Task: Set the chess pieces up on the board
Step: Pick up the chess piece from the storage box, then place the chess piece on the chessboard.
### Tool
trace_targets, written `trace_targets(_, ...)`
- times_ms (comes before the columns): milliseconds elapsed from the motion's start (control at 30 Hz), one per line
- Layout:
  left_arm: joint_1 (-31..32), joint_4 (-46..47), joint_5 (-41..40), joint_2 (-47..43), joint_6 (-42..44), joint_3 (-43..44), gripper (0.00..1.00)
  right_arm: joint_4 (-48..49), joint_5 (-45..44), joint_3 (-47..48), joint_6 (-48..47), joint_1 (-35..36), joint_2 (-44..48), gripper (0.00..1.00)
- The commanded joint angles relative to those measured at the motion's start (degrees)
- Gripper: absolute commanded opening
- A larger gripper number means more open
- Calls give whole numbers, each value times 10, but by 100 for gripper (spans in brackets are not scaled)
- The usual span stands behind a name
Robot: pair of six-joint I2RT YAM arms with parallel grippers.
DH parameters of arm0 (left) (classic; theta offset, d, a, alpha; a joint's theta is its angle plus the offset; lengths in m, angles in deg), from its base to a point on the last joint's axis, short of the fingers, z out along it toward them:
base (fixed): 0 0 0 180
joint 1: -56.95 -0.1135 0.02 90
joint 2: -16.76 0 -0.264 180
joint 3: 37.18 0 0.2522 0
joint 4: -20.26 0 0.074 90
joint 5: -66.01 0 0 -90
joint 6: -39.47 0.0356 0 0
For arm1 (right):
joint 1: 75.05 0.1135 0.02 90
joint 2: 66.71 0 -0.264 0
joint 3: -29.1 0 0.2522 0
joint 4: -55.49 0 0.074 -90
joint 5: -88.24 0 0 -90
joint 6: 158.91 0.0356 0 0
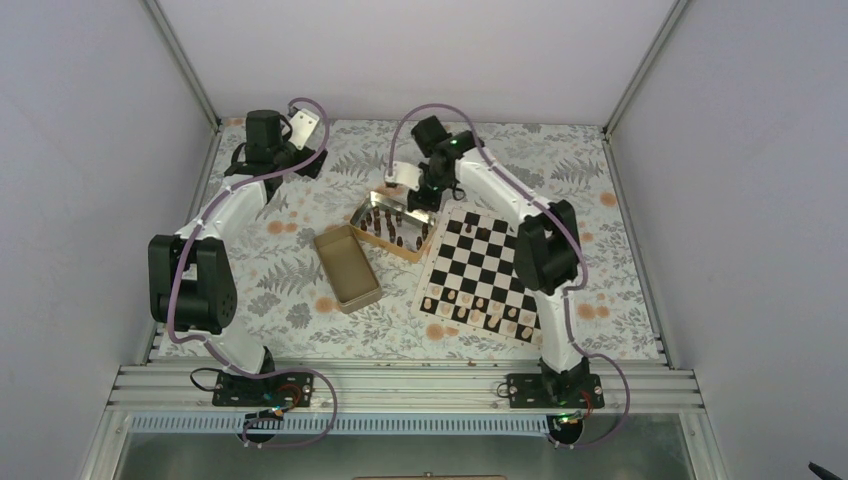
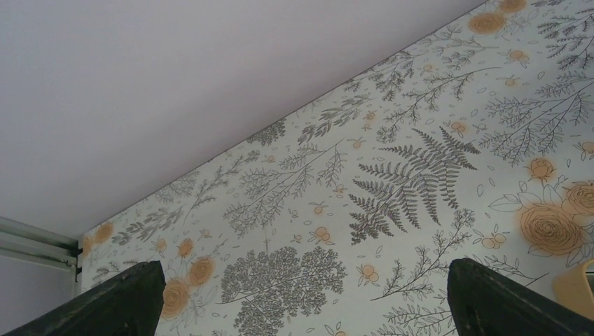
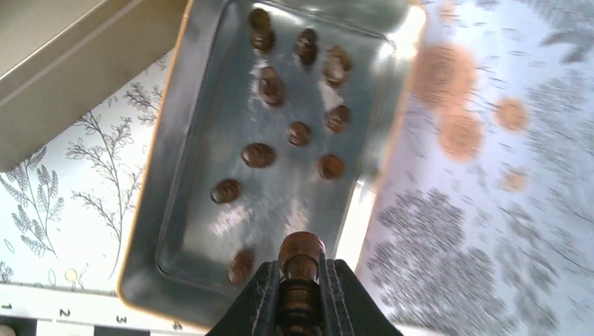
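**One dark piece gripped, most of the dark set not yet placed**

The right gripper (image 3: 301, 271) is pinching a dark brown turned wooden chess piece (image 3: 301, 246) between its two fingers. It holds the piece over the far right edge of the shallow silver-grey tin tray with a golden rim (image 3: 183, 210).

Ahead of this gripper, about ten more dark brown pieces (image 3: 258, 155) stand or lie in the tray. To the right of and below the gripper is the square black-and-white chessboard with a light wooden border (image 1: 480, 262), touching or almost touching the tray.

The pale light-wood pieces (image 1: 470, 305) fill the rows of the board farthest from the gripper. The rows nearest to it look almost bare, though the arm hides part of them. So I judge the task is about half done: nearly all dark pieces must yet go to the board.

The left gripper (image 2: 315, 311) is spread wide and holds nothing, over the flowered bench (image 2: 420, 175), well apart from the board. An empty rectangular golden tin box (image 1: 347, 270) lies beside the tray.

The only writing I can read is the digits 1 and 2 (image 3: 64, 313) on the board's border. I see no brand.
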Motion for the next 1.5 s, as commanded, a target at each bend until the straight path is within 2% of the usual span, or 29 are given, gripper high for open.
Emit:
trace_targets(0, 0, 9, 3, -23, 5, 1, 100, -36, -36, 19, -3, -41, 44, 7)
trace_targets(233, 0, 10, 4, -22, 5, 2, 100, -50, -57, -3, -8, -143, 72, 7)
trace_targets(533, 0, 6, 10, -19, 3, 9, 100, 1, -61, -138, -13, -219, 100, 8)
trace_targets(767, 1, 2, 13, -21, 2, 11, 100, 28, -71, -190, -17, -242, 94, 8)
trace_targets(1467, 1, -2, 18, -18, 2, 14, 100, 40, -78, -221, -25, -261, 72, 9)
